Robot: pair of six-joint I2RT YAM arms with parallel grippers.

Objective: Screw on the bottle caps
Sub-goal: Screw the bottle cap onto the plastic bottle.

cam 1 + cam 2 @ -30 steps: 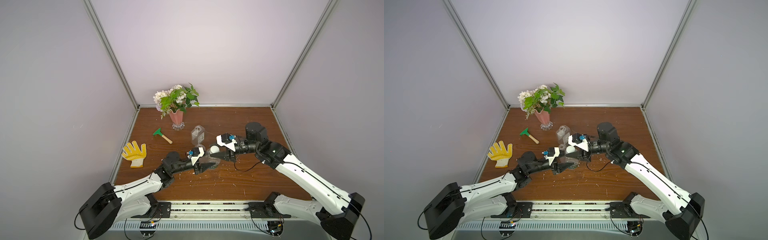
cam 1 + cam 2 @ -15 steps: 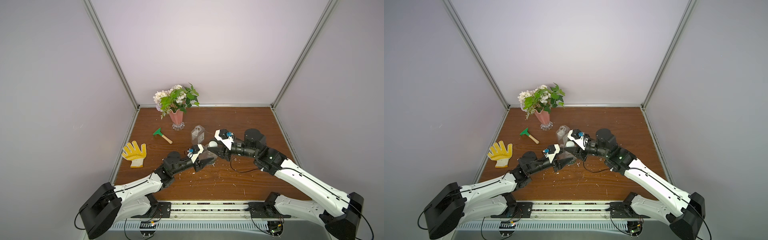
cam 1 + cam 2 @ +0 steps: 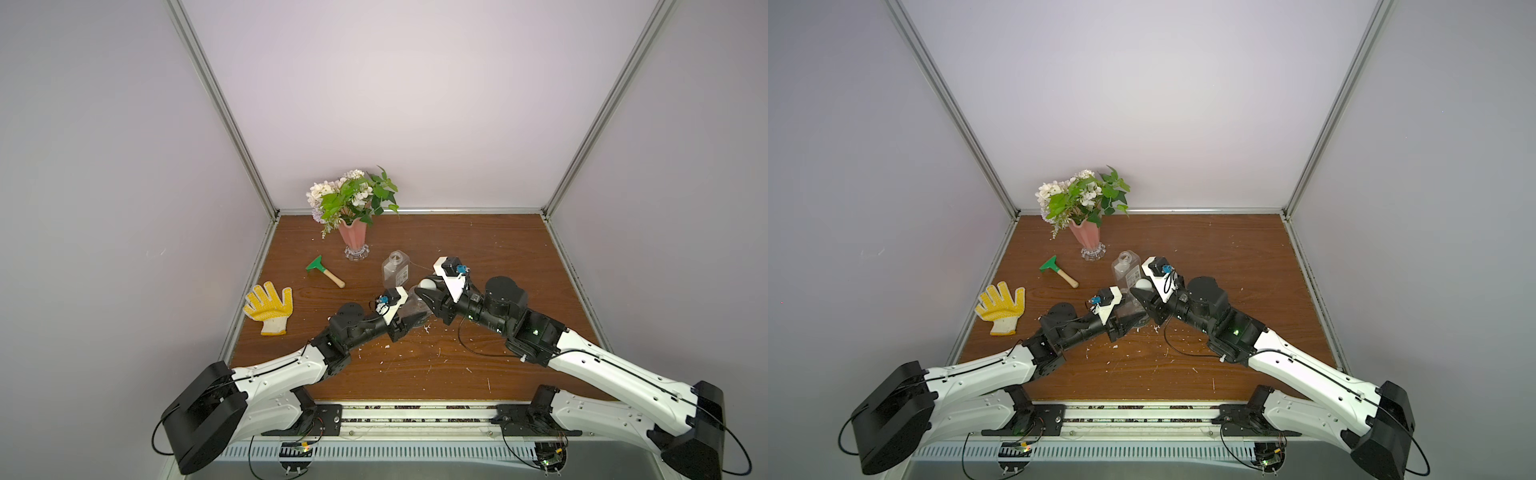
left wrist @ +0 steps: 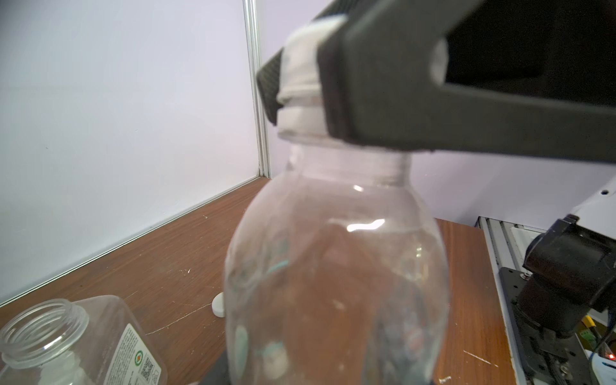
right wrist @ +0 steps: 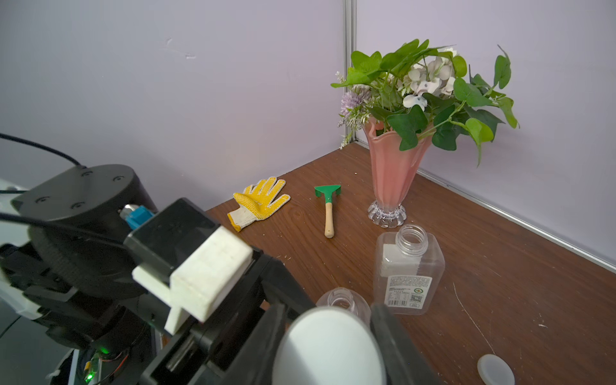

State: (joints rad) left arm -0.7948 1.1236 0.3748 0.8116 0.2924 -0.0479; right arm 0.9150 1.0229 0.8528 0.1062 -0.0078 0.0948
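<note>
In a top view the brown wooden table (image 3: 478,249) carries a pink flower vase (image 3: 353,241) left of centre, a green hand rake (image 3: 324,270) below-left of it, a yellow glove (image 3: 269,307) farther lower left, an uncapped square bottle (image 3: 395,270) right of the rake, scattered white flecks (image 3: 415,361) lower down, and a loose white cap (image 5: 495,370) lying flat.

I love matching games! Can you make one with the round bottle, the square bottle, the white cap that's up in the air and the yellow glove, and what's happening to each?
Things:
1 round bottle
2 square bottle
3 raised white cap
4 yellow glove

States:
A lying flat on the table
B pinched in the right gripper
C standing alone, mouth open
D gripped by the left gripper

Pairs: 1-D, 2-C, 3-B, 4-A.
</note>
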